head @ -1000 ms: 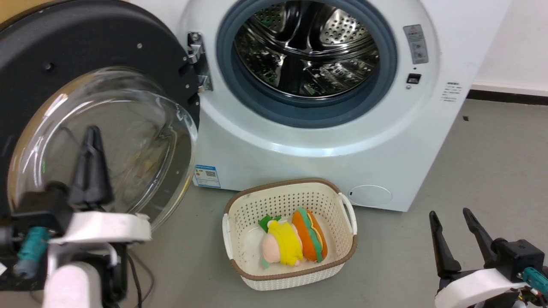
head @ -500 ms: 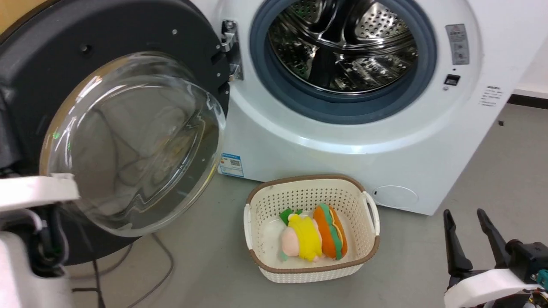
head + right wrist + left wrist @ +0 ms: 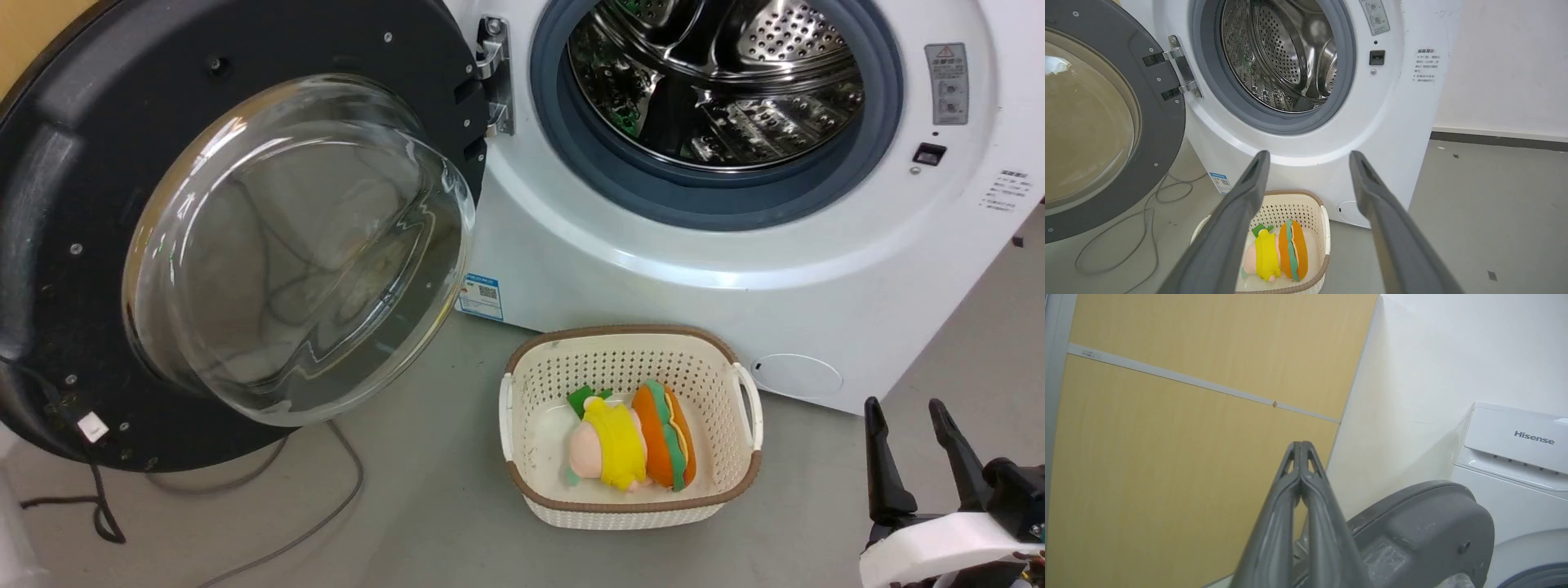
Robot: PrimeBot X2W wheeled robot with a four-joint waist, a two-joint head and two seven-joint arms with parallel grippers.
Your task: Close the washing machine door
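Note:
The washing machine (image 3: pixel 653 269) stands with its steel drum (image 3: pixel 718 82) exposed. The washing machine door (image 3: pixel 73 204) hangs wide open to the left on its metal hinge (image 3: pixel 494 82), black rim and clear glass bowl facing me. In the left wrist view my left gripper (image 3: pixel 1300 444) is shut with nothing in it, pointing at the wall above the door's grey upper edge (image 3: pixel 1425 522); whether it touches the door I cannot tell. My right gripper (image 3: pixel 903 407) stands open and empty at the lower right, apart from the machine; in its own view the right gripper (image 3: pixel 1309 154) points at the machine's front (image 3: pixel 1298 139).
A cream basket (image 3: pixel 629 506) holding soft toys (image 3: pixel 629 445) sits on the grey floor in front of the machine. Dark cables (image 3: pixel 326 490) trail on the floor under the open door. A yellow wall panel (image 3: pixel 1167 457) lies behind the door.
The head camera has turned, so the whole picture has shifted right. My left gripper and forearm, earlier in front of the door's glass, have left the head view. The door stays wide open.

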